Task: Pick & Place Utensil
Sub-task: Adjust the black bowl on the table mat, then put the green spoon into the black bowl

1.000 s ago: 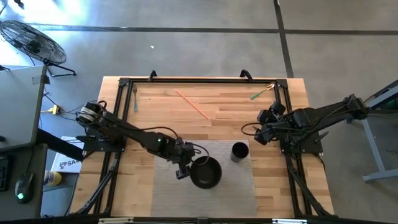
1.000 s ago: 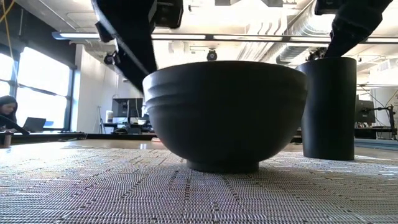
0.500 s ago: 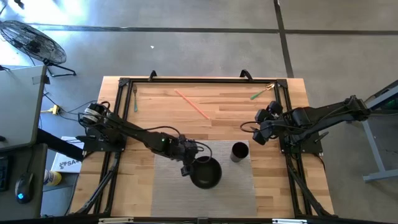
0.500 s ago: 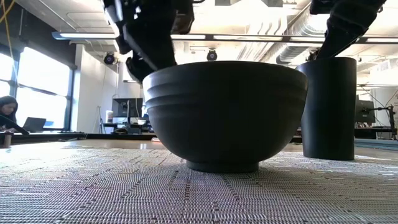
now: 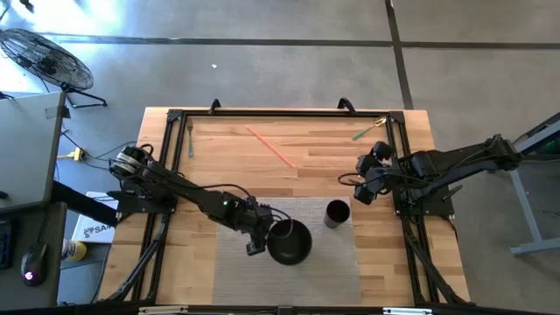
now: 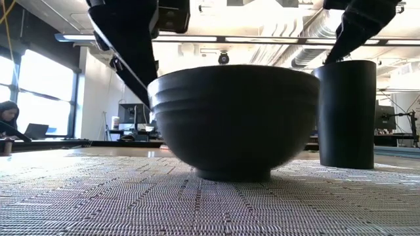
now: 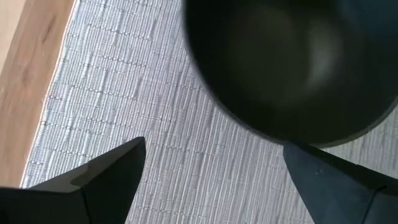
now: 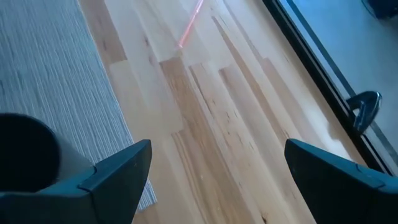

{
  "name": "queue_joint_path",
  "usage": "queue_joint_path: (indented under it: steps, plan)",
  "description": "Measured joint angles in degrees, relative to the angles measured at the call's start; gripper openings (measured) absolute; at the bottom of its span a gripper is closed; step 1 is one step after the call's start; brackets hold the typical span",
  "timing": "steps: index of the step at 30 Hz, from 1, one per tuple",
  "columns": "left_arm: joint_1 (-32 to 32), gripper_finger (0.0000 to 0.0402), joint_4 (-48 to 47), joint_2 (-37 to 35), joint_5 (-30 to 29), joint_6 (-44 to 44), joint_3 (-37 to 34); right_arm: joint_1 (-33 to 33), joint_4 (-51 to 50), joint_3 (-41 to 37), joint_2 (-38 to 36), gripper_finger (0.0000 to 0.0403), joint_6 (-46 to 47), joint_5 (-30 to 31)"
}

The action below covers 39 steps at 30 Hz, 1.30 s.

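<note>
A black bowl stands by its foot on a grey woven mat. A black cup stands upright on the mat too. Three utensils lie on the wood: a fork far left, a pink stick and a green utensil far right. My left gripper is open over the mat, just left of the bowl. My right gripper is open above bare wood, right of the cup.
A black metal frame runs along the table's far edge and both sides. Bare wood lies between the mat and the utensils. A person sits far off in the room.
My left gripper moved a little toward the far edge, then came back toward the near edge beside the bowl, staying open. The bowl has shifted slightly on the mat. My right gripper crept a little toward the middle of the table.
</note>
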Motion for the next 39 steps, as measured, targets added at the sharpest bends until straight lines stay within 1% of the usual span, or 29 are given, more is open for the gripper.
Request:
queue_joint_path:
  steps: [2,4,7,9,12,14,16,18,20,21,23,27,31,34,39]
  plan:
    - [0.0,0.0374,-1.1,-0.3,0.0,0.0,0.0,-0.9,1.2,0.0,0.0,0.0362,0.9,0.0]
    - [0.0,0.0374,-1.6,-0.8,-0.1,0.0,0.0,-2.3,1.4,0.0,0.0,0.0362,3.9,0.0]
    - [0.0,0.0374,-4.1,-1.9,-1.0,0.0,-0.1,-5.1,0.9,0.0,0.0,0.0362,11.8,0.4]
    - [0.0,0.0374,-4.2,-2.8,-2.8,0.9,-0.1,-7.6,0.1,0.0,0.0,0.0362,18.4,1.2]
    - [-0.7,0.0374,-5.0,-4.9,-10.6,3.1,0.0,-12.6,-0.5,-0.5,0.1,0.0362,28.3,1.6]
    - [-1.0,0.0374,-5.7,-5.8,-17.1,3.3,0.0,-15.5,0.5,-2.2,0.5,0.0362,32.1,1.6]
    - [-1.7,0.0374,-6.9,-6.2,-23.5,2.8,0.0,-17.8,4.3,-4.6,0.9,0.0362,34.0,0.8]
    - [-2.0,0.0374,-8.7,-6.3,-29.5,1.5,0.0,-20.4,11.3,-8.0,1.4,0.0362,34.6,-0.7]
    - [-1.9,0.0374,-8.9,-6.3,-33.7,0.1,0.0,-23.8,17.5,-11.0,2.4,0.0362,34.7,0.2]
    - [-1.8,0.0374,-9.2,-6.3,-34.0,0.0,0.0,-25.8,19.8,-12.1,3.3,0.0362,35.2,1.4]
    - [-1.3,0.0374,-9.9,-6.3,-32.8,-0.2,0.0,-30.5,21.2,-13.1,5.9,0.0362,35.7,2.4]
    - [-1.5,0.0374,-9.7,-6.3,-29.6,-0.2,0.0,-39.1,22.4,-11.8,13.5,0.0362,35.4,3.3]
    - [-1.5,0.0374,-9.9,-6.3,-29.0,0.0,0.0,-46.7,26.1,-11.2,19.9,0.0362,36.3,2.6]
    - [-1.5,0.0374,-10.0,-6.3,-29.0,0.4,0.0,-50.8,29.3,-11.1,24.4,0.0362,38.4,1.8]
    - [-1.5,0.0374,-10.0,-6.3,-29.0,0.5,0.0,-54.3,31.2,-11.1,30.7,0.0362,42.9,3.5]
